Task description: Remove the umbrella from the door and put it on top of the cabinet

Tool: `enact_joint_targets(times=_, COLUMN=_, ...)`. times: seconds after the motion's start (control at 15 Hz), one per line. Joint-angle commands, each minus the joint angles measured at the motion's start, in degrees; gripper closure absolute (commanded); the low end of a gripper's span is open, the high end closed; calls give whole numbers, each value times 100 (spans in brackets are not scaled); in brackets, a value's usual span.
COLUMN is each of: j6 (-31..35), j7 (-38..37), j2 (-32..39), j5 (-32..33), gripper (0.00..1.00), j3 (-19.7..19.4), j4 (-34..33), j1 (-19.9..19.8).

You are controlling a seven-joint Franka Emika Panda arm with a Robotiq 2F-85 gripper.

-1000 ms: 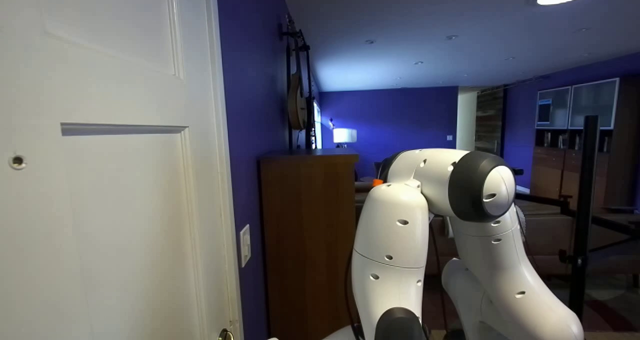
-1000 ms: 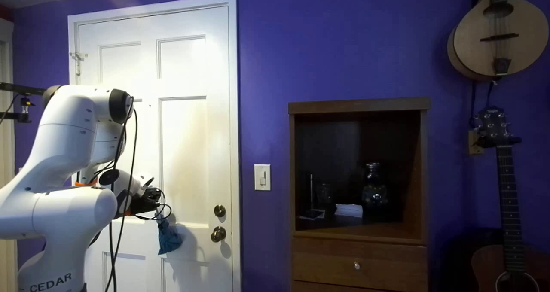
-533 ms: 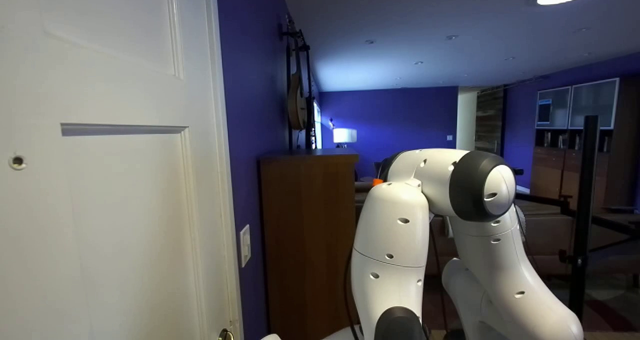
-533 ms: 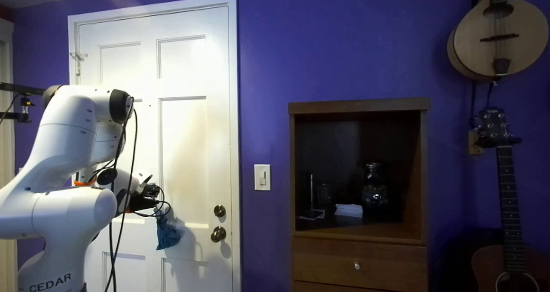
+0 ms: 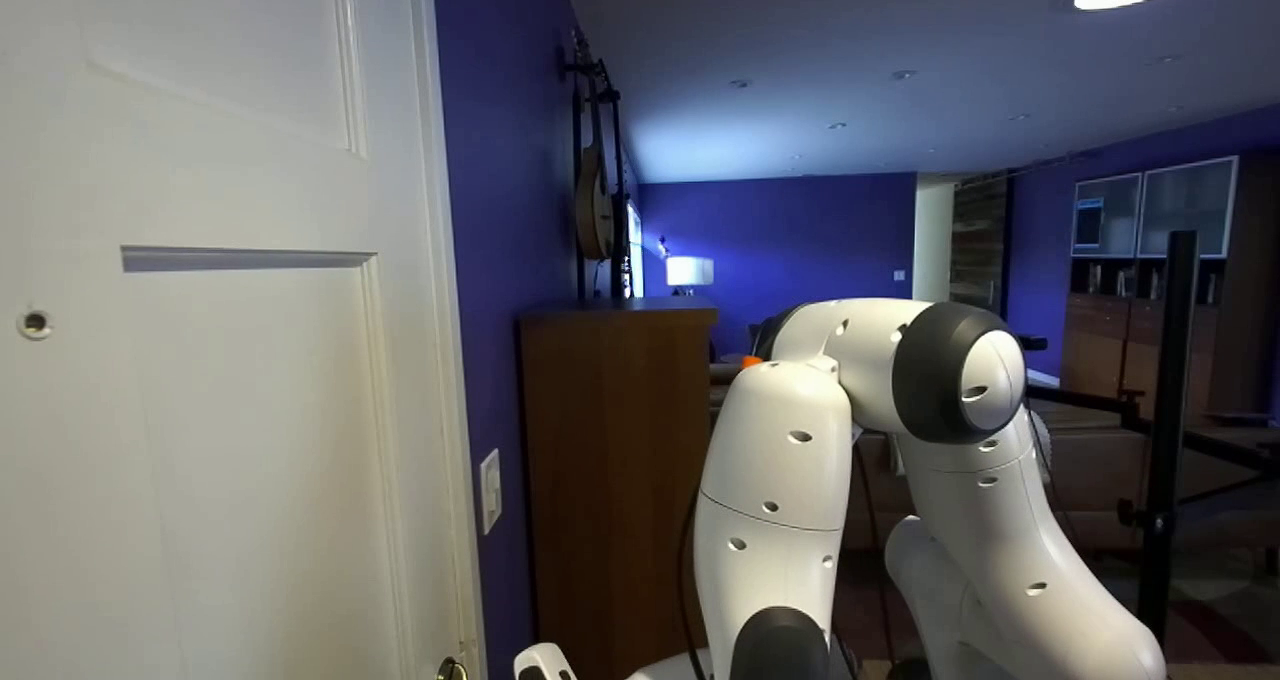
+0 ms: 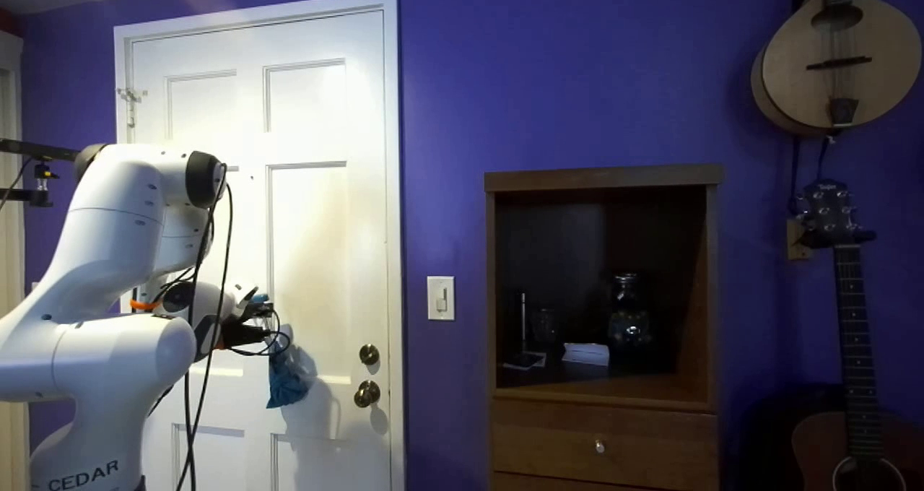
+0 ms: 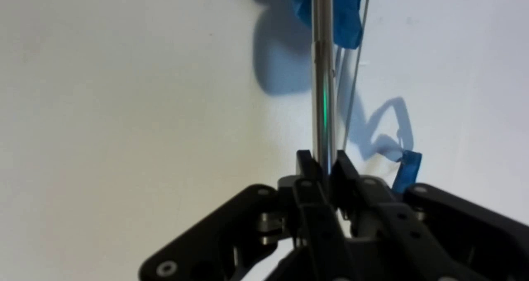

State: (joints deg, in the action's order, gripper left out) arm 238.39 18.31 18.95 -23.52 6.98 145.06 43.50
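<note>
Pinching umbrella (image 6: 286, 386) by shaft (image 7: 322, 103) in gripper (image 7: 323, 162). Holding it in front of door (image 6: 317, 260), well apart from cabinet (image 6: 603, 178).

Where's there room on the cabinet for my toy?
The cabinet top looks bare where it shows, from the purple wall to its front edge. The shelf inside has bare wood between the white paper and its front edge. Further back it's crowded: a dim glass, a shiny vase.
</note>
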Motion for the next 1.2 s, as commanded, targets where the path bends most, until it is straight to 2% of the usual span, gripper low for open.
enact_joint_targets(times=0.0, j6=73, j7=61, j2=143, j5=243, gripper=96, j3=195, j4=-316, j1=-188)
enact_joint_targets(times=0.27, j6=-343, j7=178, j2=72, j5=937, gripper=96, j3=282, j4=-310, j1=-261)
enact_joint_targets(times=0.4, j6=-771, j7=302, j2=-40, j5=1342, gripper=96, j3=287, j4=-191, j1=-309)
enact_joint_targets(times=0.53, j6=-1227, j7=428, j2=-151, j5=1468, gripper=96, j3=259, j4=-77, j1=-327)
enact_joint_targets(times=0.73, j6=-1766, j7=838, j2=-294, j5=926, gripper=96, j3=100, j4=31, j1=-191)
enact_joint_targets(times=1.0, j6=-2264, j7=1447, j2=-442, j5=-995, gripper=96, j3=-297, j4=63, j1=268)
enact_joint_targets(times=1.13, j6=-2267, j7=1737, j2=-425, j5=-1818, gripper=96, j3=-363, j4=-11, j1=419)
